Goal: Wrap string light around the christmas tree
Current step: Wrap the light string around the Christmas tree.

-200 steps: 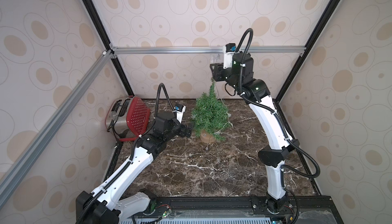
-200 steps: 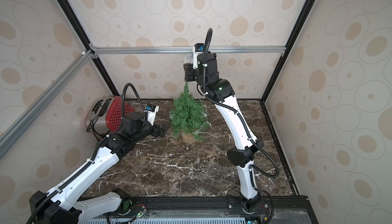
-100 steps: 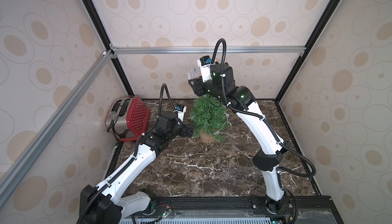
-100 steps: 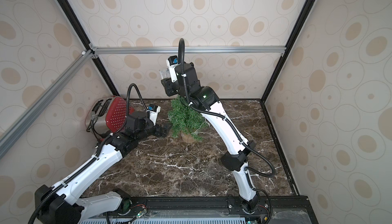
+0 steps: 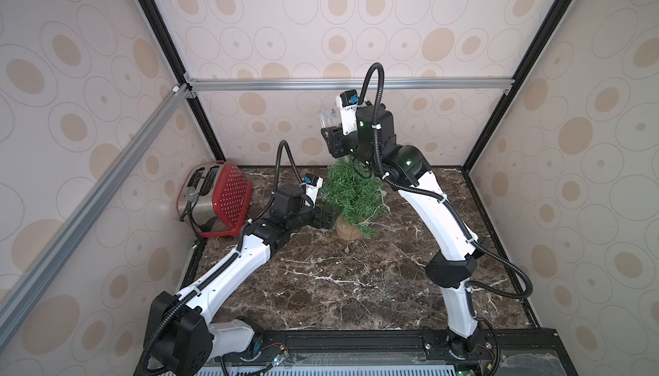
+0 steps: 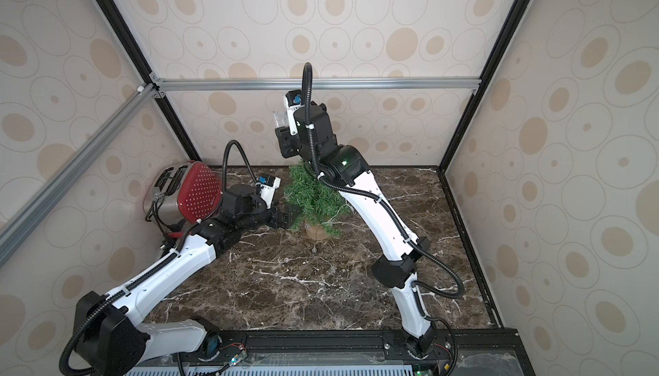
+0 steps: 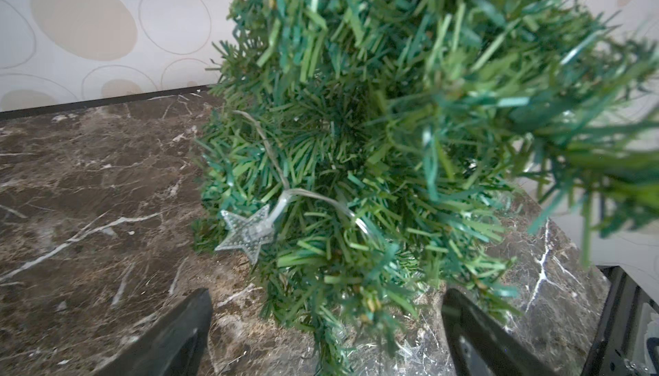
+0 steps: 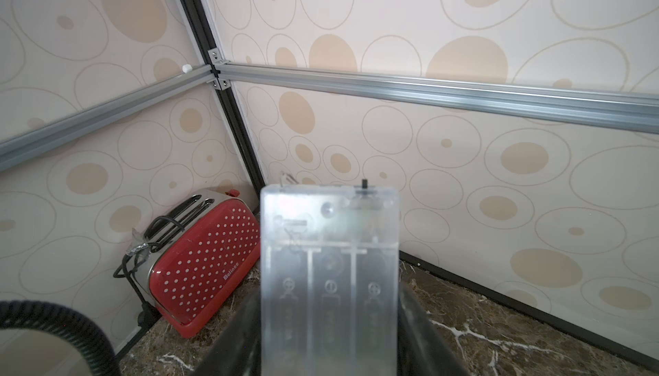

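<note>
The right gripper (image 8: 330, 295) is pinching the clear battery box (image 5: 328, 120) of the string light (image 7: 306, 194) across its width, a finger on each long side. It holds the box high above the christmas tree (image 5: 351, 192). Take the marble table (image 5: 321, 285) in both top views as a clock face with 6 at the arm bases. The tree then stands upright on its tan base (image 5: 347, 231) near 12, the box hangs just off its tip toward 11, and the red toaster (image 5: 221, 199) sits at about 10, well apart. The left gripper (image 7: 321, 338) is spread wide and empty, at mid-height on the tree's 9 o'clock side, its fingers pointing toward the branches. In the left wrist view a star bulb (image 7: 248, 233) rests on the lower needles, its thin wire running up into the foliage. A small clear bulb (image 5: 346, 249) lies on the table at the tree's 6, so part of the strand looks unwound. The step in hand appears to be carrying the box round the crown to lay another turn. Doing it well likely means circling wide of the branch tips with gentle tension, so the wire settles into the needles without tipping the light tree. The left gripper could steady the base if needed.
</note>
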Robot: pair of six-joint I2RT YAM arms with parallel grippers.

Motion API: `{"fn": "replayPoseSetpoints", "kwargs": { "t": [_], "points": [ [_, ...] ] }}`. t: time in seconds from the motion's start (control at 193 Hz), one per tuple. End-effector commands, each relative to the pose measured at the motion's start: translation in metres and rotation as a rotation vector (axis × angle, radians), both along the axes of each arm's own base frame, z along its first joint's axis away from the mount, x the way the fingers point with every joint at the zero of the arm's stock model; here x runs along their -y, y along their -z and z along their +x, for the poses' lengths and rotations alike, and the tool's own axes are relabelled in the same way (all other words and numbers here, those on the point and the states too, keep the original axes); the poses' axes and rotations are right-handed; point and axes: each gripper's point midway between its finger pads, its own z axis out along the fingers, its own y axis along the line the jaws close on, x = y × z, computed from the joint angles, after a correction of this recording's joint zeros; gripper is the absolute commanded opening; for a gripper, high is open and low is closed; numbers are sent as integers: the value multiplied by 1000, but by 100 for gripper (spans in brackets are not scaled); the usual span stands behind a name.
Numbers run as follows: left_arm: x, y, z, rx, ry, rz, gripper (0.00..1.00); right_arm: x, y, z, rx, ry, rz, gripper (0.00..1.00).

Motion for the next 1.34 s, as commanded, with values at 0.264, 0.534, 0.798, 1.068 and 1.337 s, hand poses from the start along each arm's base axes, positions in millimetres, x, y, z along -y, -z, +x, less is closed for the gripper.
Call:
{"fn": "replayPoseSetpoints", "kwargs": {
  "t": [0.264,0.534,0.798,1.068,1.337],
  "points": [
    [26,-11,6,12,61,-93,98,-11,-16,-8,1,-41,107,8],
    [33,-4,18,-18,43,-108,97,-3,-30,-17,-8,-46,151,6],
    [49,-8,28,-23,47,-139,97,-12,-43,-27,2,-115,206,6],
    [57,-6,31,-29,53,-141,97,-15,-55,-25,49,-129,239,6],
    [33,-22,21,34,-1,-56,99,-21,-9,-34,-131,-145,187,3]
  ]
}}
